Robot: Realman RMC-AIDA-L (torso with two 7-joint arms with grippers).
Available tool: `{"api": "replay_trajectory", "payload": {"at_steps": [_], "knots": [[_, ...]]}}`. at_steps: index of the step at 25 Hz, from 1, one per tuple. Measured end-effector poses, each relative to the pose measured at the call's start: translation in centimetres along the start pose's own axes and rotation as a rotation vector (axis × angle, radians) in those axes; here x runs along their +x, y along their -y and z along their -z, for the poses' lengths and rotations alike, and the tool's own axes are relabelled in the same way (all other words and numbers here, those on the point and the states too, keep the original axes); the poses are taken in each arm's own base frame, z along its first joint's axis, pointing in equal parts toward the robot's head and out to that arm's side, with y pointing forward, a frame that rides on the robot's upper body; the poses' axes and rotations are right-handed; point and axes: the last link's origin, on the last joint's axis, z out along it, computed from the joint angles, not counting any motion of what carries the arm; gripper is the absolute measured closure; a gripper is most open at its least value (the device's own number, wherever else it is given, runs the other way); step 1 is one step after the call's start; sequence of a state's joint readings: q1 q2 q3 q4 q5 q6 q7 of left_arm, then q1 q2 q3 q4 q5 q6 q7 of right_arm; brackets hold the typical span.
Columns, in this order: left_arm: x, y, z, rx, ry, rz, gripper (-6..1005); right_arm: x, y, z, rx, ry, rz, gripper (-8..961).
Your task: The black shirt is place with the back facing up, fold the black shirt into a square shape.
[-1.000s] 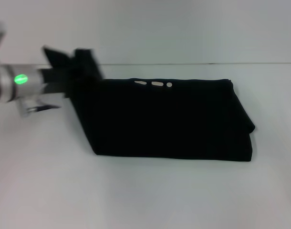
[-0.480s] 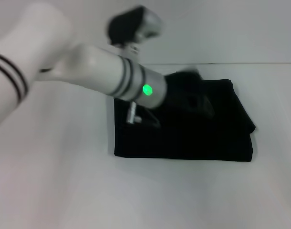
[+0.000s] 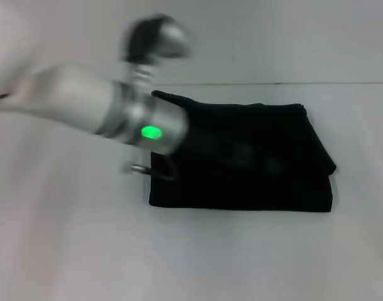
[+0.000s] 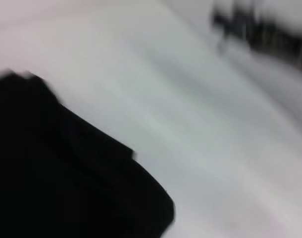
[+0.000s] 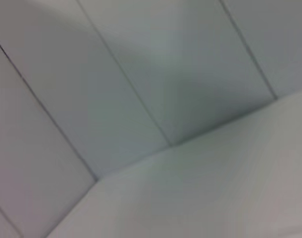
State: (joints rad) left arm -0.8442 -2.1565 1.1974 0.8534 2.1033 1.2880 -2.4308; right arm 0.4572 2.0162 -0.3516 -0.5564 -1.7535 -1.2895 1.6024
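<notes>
The black shirt (image 3: 267, 169) lies folded into a compact, roughly rectangular stack in the middle of the white table (image 3: 191, 251). No lettering shows on it. My left arm (image 3: 116, 113) reaches in from the left over the shirt's left part, blurred by motion. My left gripper (image 3: 226, 150) is a dark blur just over the black fabric. The left wrist view shows a rounded corner of the shirt (image 4: 67, 173) close below on the table. My right gripper is out of view; its wrist view shows only table and wall.
White wall panels (image 5: 141, 74) stand behind the table's far edge (image 3: 273, 83). Bare white table surface surrounds the shirt on the left, front and right.
My left arm swung right across the shirt, carrying its left part over; the shirt's left edge now sits farther right. The arm has since drawn back a little to the left.
</notes>
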Motion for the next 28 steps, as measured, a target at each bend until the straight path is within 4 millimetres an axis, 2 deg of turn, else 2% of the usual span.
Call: {"api": "replay_trajectory", "payload": {"at_steps": [3, 6, 9, 12, 15, 20, 28], "knots": [[-0.9, 3.1, 4.7, -0.014, -0.153, 0.232, 502, -1.0, 0.0, -1.1, -0.018, -0.136, -0.089, 266], [-2.2, 5.6, 8.3, -0.028, -0.218, 0.426, 414, -2.3, -0.6, -2.6, -0.023, -0.297, -0.204, 267], [-3.5, 7.3, 10.4, -0.022, -0.249, 0.533, 325, -2.7, -1.7, -4.5, 0.018, -0.485, -0.300, 267], [-4.4, 8.2, 11.9, -0.019, -0.301, 0.567, 207, -2.7, -3.4, -7.0, 0.061, -0.652, -0.290, 266], [-4.7, 8.4, 12.5, -0.020, -0.326, 0.562, 76, -2.4, -5.5, -9.2, 0.054, -0.737, -0.237, 266], [-4.9, 8.4, 12.5, -0.027, -0.339, 0.553, 64, -1.6, -7.5, -12.0, 0.089, -0.802, -0.173, 266], [-4.6, 8.1, 12.1, -0.048, -0.362, 0.538, 63, 0.7, -7.7, -14.9, 0.205, -0.756, -0.074, 270]]}}
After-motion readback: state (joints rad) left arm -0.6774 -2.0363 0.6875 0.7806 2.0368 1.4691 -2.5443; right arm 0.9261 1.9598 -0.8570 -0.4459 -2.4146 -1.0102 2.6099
